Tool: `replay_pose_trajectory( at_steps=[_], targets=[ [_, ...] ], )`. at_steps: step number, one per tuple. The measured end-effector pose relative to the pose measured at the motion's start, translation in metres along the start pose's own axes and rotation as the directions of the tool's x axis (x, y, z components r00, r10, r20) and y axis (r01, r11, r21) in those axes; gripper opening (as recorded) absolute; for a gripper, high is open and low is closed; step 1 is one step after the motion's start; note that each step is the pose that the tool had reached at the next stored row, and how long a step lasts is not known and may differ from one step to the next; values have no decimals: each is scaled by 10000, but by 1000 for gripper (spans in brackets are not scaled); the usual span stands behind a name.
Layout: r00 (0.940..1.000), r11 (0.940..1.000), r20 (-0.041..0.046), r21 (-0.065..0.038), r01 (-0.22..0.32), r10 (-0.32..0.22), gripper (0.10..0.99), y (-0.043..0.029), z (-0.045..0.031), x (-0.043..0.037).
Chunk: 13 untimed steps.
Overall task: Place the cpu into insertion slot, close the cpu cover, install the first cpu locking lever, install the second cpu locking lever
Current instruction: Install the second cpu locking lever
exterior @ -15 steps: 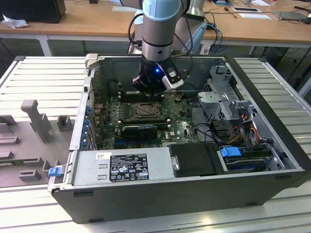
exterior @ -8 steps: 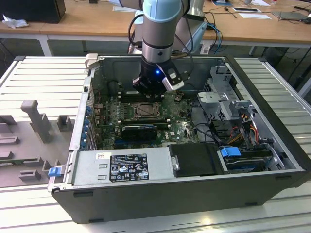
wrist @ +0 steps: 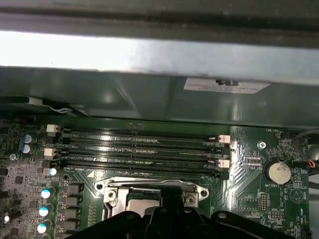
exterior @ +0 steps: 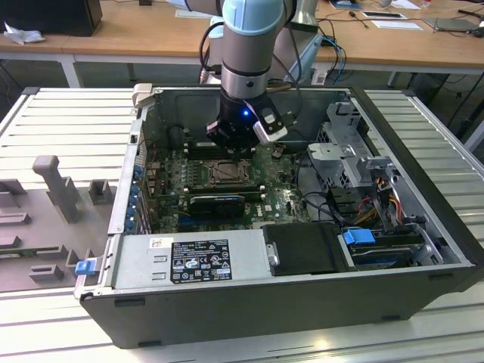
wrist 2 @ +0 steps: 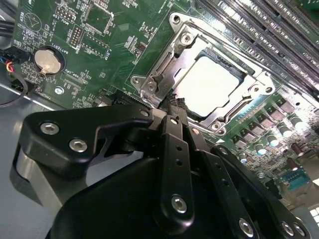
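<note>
A single robot arm reaches down into an open computer case (exterior: 423, 249) lying on its side on a ribbed grey worktop (exterior: 68, 121), its gripper (exterior: 243, 151) hanging just above the insertion slot (exterior: 227, 172) on the green motherboard (exterior: 280, 200).

In the second wrist view the cpu (wrist 2: 209, 82), one pale square chip, lies flat inside the insertion slot (wrist 2: 182, 37), and the cpu cover (wrist 2: 167, 69), a silver frame with a cut-out centre, lies down around it, the chip's face showing through the opening. The black fingers (wrist 2: 175, 144) meet at their tips at the near edge of that frame, drawn together with nothing between them.

In the first wrist view four long black memory slots (wrist: 139, 149) run side by side just beyond the insertion slot (wrist: 149, 186). One round coin battery (wrist: 279, 173) sits on the board beside those slots, and it appears again in the second wrist view (wrist 2: 48, 60).

In the exterior view one black card (exterior: 218, 203) stands on the motherboard just in front of the insertion slot, and a grey power supply box (exterior: 193, 261) fills the case's near corner in front of it.
</note>
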<state>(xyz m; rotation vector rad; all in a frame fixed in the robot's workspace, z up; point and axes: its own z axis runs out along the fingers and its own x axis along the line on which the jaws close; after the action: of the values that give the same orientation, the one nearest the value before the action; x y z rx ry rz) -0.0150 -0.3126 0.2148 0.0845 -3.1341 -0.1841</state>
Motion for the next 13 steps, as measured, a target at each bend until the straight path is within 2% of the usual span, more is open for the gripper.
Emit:
replay_pose_trajectory(
  at_steps=[8,12,13],
  targets=[
    [10000,10000,0,-4,0,0,106,-131,-15,6],
    [10000,10000,-1,-4,0,0,106,-130,-72,6],
    [10000,10000,0,-5,0,0,106,-126,-110,6]
  ],
)
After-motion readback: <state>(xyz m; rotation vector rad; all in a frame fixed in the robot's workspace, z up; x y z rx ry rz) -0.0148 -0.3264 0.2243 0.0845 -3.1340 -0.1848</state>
